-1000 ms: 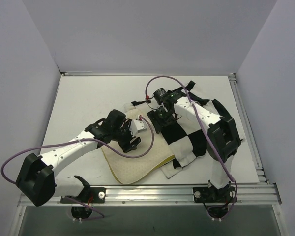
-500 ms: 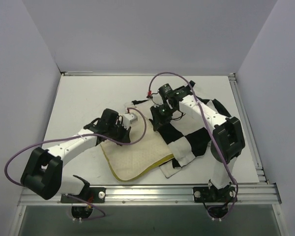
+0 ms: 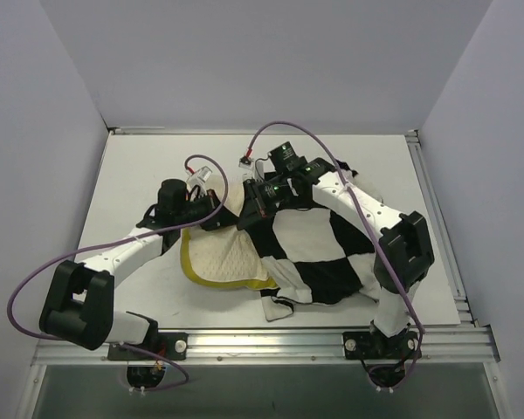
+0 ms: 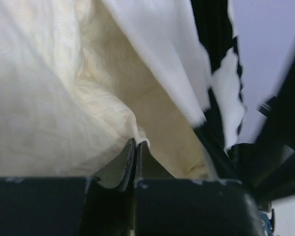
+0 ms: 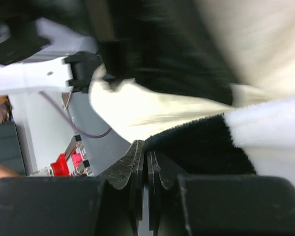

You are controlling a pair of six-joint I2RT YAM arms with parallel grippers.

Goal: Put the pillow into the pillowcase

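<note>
On the table [image 3: 131,166], the left arm [image 3: 122,257] reached from the near left corner across the pillow to the left edge of the pillowcase. The pillow lay left of centre. Its cream face and yellow edge showed on the left, while its right part was covered by the pillowcase [image 3: 319,253] (partly in, not fully). The checkered case spread from the middle to the right and bulged over what it held, with a loose corner folded out at its near edge. The right arm [image 3: 367,205] arched over the case from the right. Its wrist was down at the case's far left edge, just beside the left arm's wrist.

The overhead view did not show how either set of jaws stood, but the wrist cameras did. In the left wrist view the left jaws were pressed together, pinching a fold of the pillow [image 4: 54,98]. A white square of the pillowcase [image 4: 162,59] lay over the pillow just to the right. In the right wrist view, which was blurred, the right jaws were pressed together on the hem of a black square of the pillowcase [image 5: 196,142]. The cream pillow [image 5: 137,113] lay beyond it, and the left arm [image 5: 34,78] was further left.
</note>
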